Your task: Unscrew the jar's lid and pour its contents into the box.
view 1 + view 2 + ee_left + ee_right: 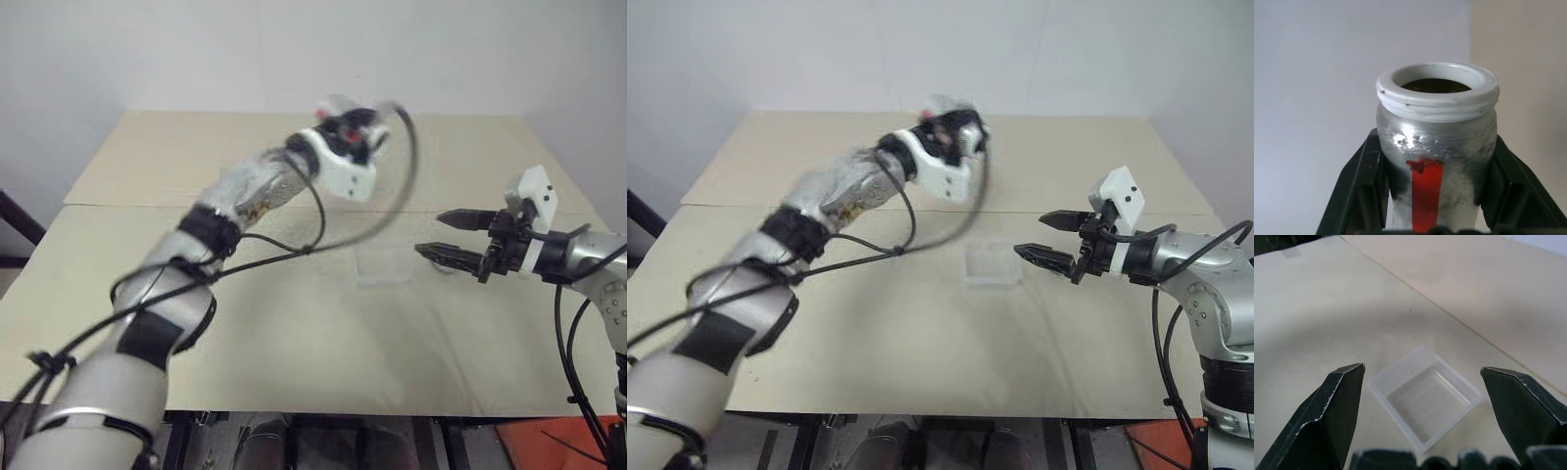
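1. Beige, matte desk [294, 362], flat, with a seam line across its far part.
2. Clear plastic box [1425, 399], shallow, square, thin-walled, lying on the desk just ahead of the right pincer [1422, 374], whose black tapered fingers stand wide apart with nothing between them.
3. Silvery, scuffed cylindrical jar [1436, 142], red stripe down its side, white threaded rim uncapped, clamped between the left pincer's [355, 132] fingers, raised above the desk beyond the box.

The jar [1436, 147] is cut off at its base, its dark inside unreadable; it blurs in head views.
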{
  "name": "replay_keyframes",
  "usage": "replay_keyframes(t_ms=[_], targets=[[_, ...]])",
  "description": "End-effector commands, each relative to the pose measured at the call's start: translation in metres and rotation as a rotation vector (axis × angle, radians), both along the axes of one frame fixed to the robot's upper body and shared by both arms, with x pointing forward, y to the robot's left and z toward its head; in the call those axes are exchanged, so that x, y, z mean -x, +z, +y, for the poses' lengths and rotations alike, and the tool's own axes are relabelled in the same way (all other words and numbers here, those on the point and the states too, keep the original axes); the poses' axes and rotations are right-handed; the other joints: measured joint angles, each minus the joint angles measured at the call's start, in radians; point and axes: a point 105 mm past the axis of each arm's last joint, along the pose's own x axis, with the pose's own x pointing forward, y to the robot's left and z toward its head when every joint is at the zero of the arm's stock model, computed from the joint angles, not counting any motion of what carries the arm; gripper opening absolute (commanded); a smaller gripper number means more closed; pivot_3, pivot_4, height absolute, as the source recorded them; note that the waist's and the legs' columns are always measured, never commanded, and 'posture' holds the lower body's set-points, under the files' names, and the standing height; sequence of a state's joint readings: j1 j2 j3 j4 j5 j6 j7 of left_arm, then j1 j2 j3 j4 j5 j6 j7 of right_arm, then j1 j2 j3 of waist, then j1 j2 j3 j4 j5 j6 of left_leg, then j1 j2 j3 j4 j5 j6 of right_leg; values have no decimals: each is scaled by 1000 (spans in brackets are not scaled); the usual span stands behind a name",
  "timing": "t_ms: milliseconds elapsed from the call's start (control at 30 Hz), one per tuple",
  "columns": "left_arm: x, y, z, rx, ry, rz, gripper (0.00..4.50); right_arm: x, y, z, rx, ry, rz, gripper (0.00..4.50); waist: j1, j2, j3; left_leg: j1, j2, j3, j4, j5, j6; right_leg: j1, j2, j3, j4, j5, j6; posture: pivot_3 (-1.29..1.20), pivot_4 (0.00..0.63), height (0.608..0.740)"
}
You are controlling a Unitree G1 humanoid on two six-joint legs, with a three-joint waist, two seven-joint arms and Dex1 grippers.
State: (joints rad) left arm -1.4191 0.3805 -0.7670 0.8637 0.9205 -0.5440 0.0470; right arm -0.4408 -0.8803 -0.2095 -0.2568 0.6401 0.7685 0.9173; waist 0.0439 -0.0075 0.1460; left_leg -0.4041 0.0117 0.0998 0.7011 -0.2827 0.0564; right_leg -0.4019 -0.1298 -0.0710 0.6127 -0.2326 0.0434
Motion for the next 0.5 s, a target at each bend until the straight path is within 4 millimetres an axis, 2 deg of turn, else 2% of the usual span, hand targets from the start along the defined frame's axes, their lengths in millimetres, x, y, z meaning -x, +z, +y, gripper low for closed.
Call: replay_keyframes(t_ms=[33, 100, 200, 333, 433, 500], targets=[[5, -54, -10, -339, -99, -98, 2011, 1, 17, -2, 8, -13, -79, 4416, -1, 0, 0, 0, 0, 0, -1, 0, 0, -1, 0, 0, 0, 0, 0, 0, 150, 740], [3, -66, -12, -443, -107, -143, 2011, 3, 21, -3, 0, -23, -91, 4416, -4, 0, 0, -1, 1, 1, -1, 0, 0, -3, 0, 0, 1, 0, 0, 0, 150, 740], [2, -73, -22, -490, -118, -205, 2011, 4, 24, -6, -22, -49, -95, 4416, -7, 0, 0, -3, 1, 1, -2, 0, 0, -6, 0, 0, 2, 0, 0, 0, 150, 740], [9, -67, -43, -443, -160, -262, 2011, 6, 27, -7, -38, -65, -102, 4416, -1, -1, 0, -3, 1, 0, -1, 0, 0, -5, 0, 0, 2, 0, 0, 0, 150, 740], [11, -66, -46, -467, -189, -315, 2011, 7, 30, -6, -44, -58, -101, 4416, -4, -1, 0, -3, 1, -2, -1, 0, 0, -5, 0, 0, 2, 0, 0, 0, 150, 740], [13, -69, -45, -464, -198, -285, 2011, 7, 31, -5, -41, -56, -102, 4416, -5, -1, 0, -3, 2, -5, -2, 0, 0, -5, 0, 0, 2, 0, 0, 0, 150, 740]])
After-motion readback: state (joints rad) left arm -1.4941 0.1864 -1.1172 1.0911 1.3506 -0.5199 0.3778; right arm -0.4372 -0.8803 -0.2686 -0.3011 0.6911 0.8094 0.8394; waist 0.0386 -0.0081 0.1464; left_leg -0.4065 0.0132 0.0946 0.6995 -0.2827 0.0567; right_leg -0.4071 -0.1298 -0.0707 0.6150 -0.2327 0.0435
